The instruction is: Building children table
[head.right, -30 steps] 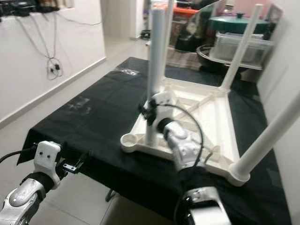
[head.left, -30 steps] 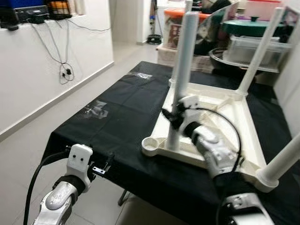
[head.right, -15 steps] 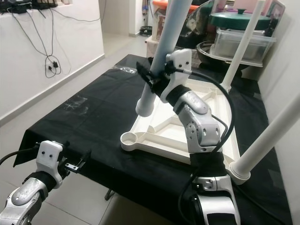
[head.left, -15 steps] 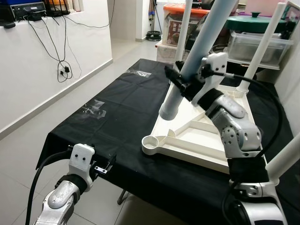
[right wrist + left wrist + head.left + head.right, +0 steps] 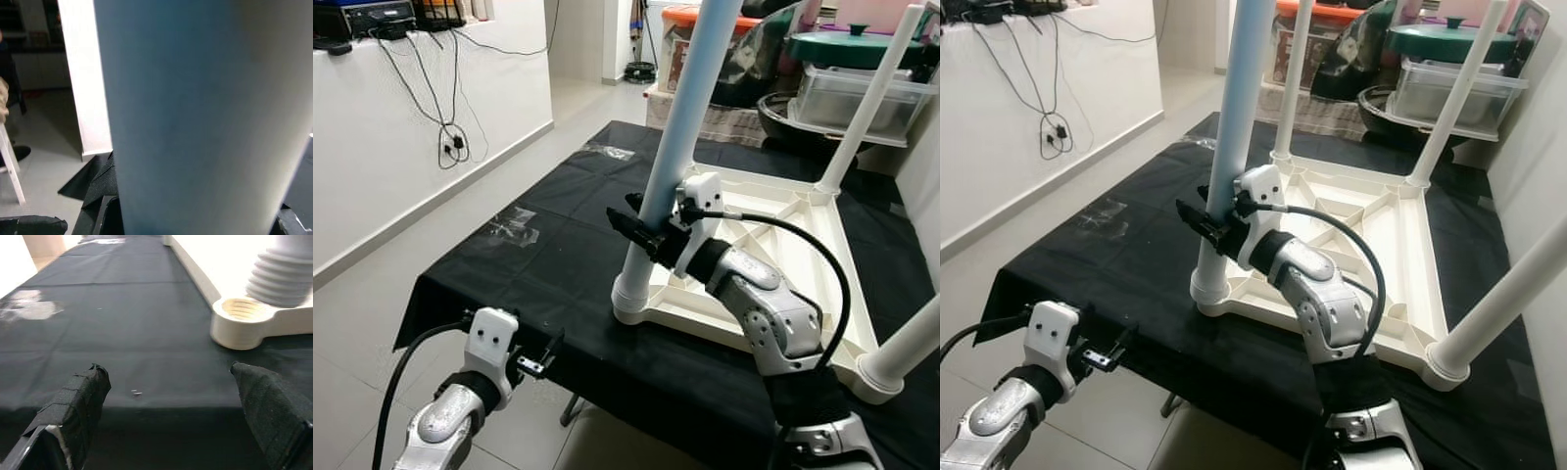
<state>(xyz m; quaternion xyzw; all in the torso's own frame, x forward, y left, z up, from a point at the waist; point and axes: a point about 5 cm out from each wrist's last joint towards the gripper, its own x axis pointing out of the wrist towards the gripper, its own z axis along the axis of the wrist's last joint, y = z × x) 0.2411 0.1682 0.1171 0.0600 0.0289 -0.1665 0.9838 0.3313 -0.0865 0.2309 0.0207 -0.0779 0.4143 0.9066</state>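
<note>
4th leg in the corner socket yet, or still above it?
Not seated. The left wrist view shows the leg's threaded end just above and beside the empty socket. Right end effector grips the leg, near upright.

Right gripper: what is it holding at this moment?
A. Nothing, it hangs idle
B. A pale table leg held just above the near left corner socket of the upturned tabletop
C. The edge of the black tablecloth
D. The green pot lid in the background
B: the right gripper is clamped around the table leg, whose threaded foot hangs just above and beside the corner socket of the upturned white tabletop.
</note>
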